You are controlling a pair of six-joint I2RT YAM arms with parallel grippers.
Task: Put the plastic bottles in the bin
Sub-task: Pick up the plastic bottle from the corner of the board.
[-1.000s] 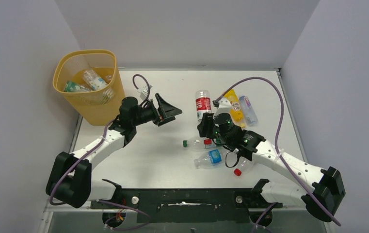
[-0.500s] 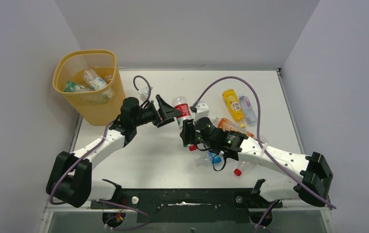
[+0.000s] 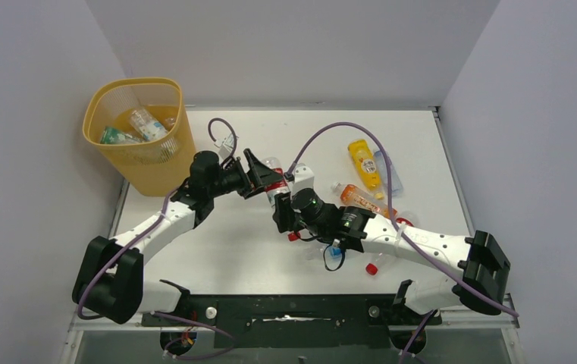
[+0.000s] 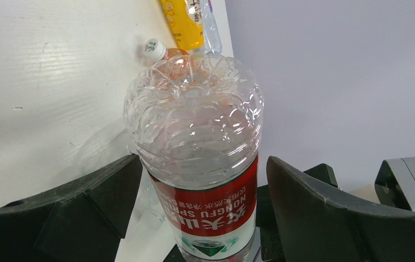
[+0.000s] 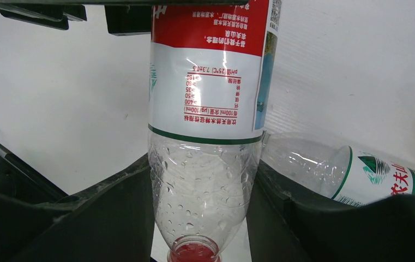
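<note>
Far L: bin [image 3: 160, 171] at table [image 3: 217, 250] corner, a few bottles [image 3: 147, 123] already inside. Next, left gripper [image 4: 202, 166] is spread either side of the base end of the red-label bottle [image 4: 194, 125]. One finger looks to be touching and a slight gap is seen at the other, so not clamped. Bottle appears lifted off table, mid-centre, btwn both arms. The right gripper [image 5: 202, 185] is pinched on its clear shoulder just above the red cap [image 5: 194, 252]. Further R, not yet binned: blue-label bottle [image 3: 336, 249], orange bottle [image 3: 357, 199], yellow bottle [image 3: 362, 161], clear bottle [image 3: 390, 178]. Risks: handover judged half done. If R grip is released before L is clamped, bottle gets dropped. Base is rounded, thin plastic, so it could be crushed or squirted out of the jaws. Both sets of fingers are close, so contact is possible. Long overhang could be clipped on bin rim. Text: "NONGFU SP…" w/ Chinese chars on red band, upside-down in left wrist view. "7.3±0.5" and "100mL" are legible on white panel in right wrist view. Similar red/green label is seen on a second bottle [image 5: 358, 174] lying behind.
</note>
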